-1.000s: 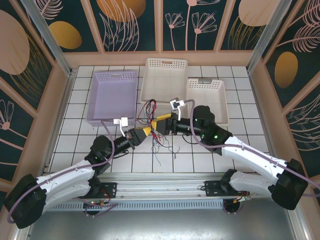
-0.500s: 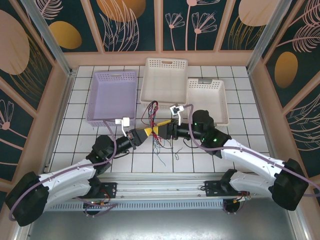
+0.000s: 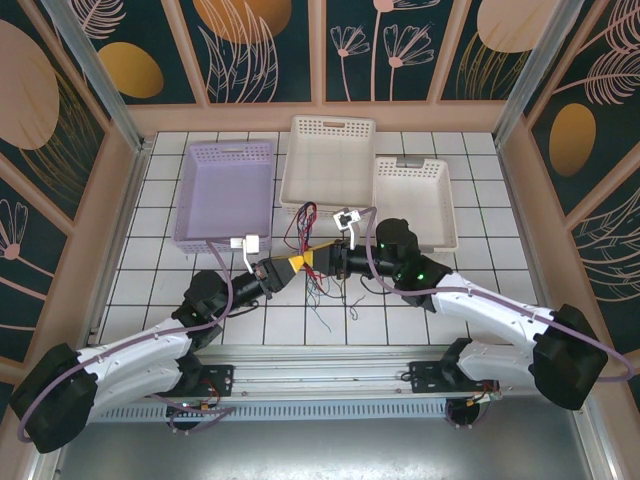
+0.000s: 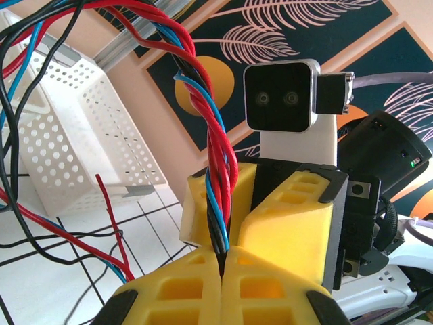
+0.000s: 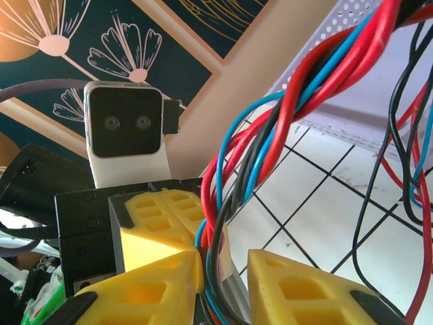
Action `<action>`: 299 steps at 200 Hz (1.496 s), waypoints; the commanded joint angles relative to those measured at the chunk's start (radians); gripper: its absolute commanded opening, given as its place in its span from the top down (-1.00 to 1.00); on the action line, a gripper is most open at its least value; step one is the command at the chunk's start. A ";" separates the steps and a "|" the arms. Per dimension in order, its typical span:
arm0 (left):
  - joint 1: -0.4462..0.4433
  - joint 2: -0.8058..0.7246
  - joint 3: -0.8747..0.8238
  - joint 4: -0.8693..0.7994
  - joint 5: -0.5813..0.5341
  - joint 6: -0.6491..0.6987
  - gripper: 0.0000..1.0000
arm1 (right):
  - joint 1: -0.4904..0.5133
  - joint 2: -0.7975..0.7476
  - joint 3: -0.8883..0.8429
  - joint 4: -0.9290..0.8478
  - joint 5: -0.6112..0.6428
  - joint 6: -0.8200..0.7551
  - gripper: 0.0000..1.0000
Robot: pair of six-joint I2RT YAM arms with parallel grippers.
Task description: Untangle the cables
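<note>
your left gripper (image 4: 222, 261) clamps the cables (image 4: 216, 156), twisted toward 12 o'clock; right gripper (image 5: 222, 271) straddles them, grip unclear; untangling looks barely begun.

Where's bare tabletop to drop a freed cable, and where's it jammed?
Free: tiles left of the lilac basket; tiles right of the right white basket. Crowded: centre, where left end effector and right end effector meet at the cables, loose ends trailing nearward.
</note>
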 commanded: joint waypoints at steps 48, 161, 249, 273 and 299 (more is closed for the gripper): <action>0.000 -0.019 -0.010 0.063 0.025 -0.011 1.00 | 0.019 -0.003 -0.007 0.099 -0.017 0.011 0.44; 0.000 -0.100 -0.013 -0.036 0.007 0.016 1.00 | 0.015 -0.102 -0.032 -0.010 0.103 -0.030 1.00; 0.001 -0.216 0.044 -0.320 -0.028 0.109 1.00 | -0.207 -0.314 -0.105 -0.189 0.207 0.034 1.00; 0.000 -0.248 0.072 -0.441 -0.046 0.146 1.00 | -0.266 -0.381 -0.124 -0.206 0.189 0.046 1.00; -0.002 -0.237 0.079 -0.458 -0.034 0.141 1.00 | -0.242 -0.354 -0.126 -0.126 -0.008 0.014 1.00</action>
